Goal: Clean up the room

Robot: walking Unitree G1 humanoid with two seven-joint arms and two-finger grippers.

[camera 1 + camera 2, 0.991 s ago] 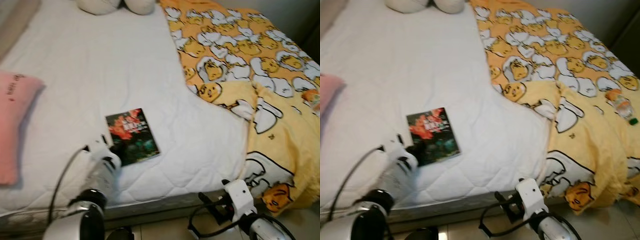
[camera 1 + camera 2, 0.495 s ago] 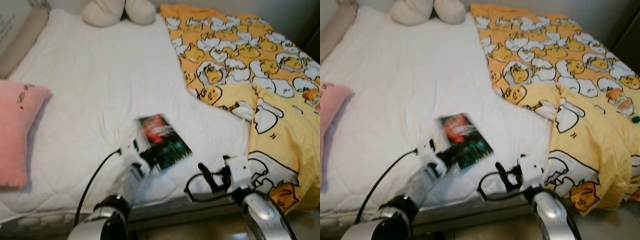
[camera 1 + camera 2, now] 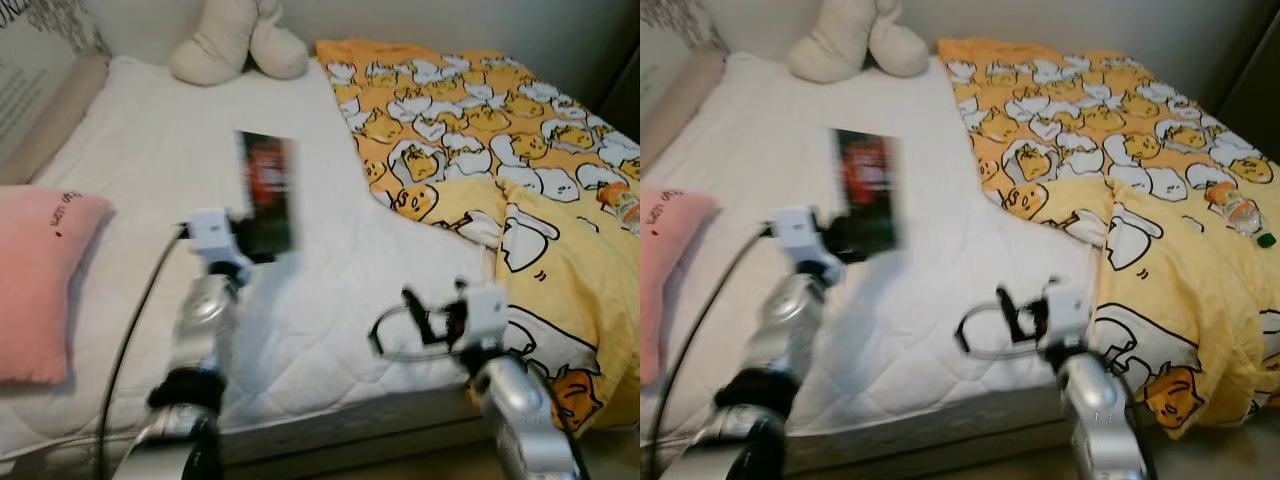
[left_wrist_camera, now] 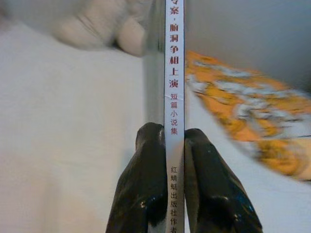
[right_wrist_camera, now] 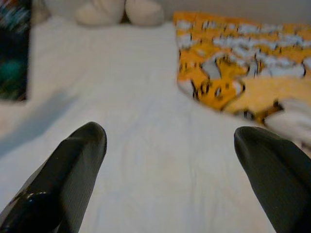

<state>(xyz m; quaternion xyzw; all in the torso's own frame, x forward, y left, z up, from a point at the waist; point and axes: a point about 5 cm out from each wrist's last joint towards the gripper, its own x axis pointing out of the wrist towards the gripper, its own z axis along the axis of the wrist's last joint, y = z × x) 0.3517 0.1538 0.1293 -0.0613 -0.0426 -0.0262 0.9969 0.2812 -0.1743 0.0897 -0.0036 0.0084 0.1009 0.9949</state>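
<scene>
Book (image 3: 266, 193) upright, lifted off white bed (image 3: 150, 150), pinched at lower edge by left claw (image 4: 174, 145), fingers (image 4: 146, 184) pressed on both covers. Right claw (image 5: 170, 145) spread wide, hovering above mattress near yellow blanket (image 3: 480, 110).

One dark paperback book (image 3: 265, 193) and one pink plush pillow (image 3: 40, 280). One cream stuffed toy (image 3: 238, 42), one yellow cartoon-print quilt (image 3: 500, 150), one small plastic bottle (image 3: 1236, 210).
</scene>
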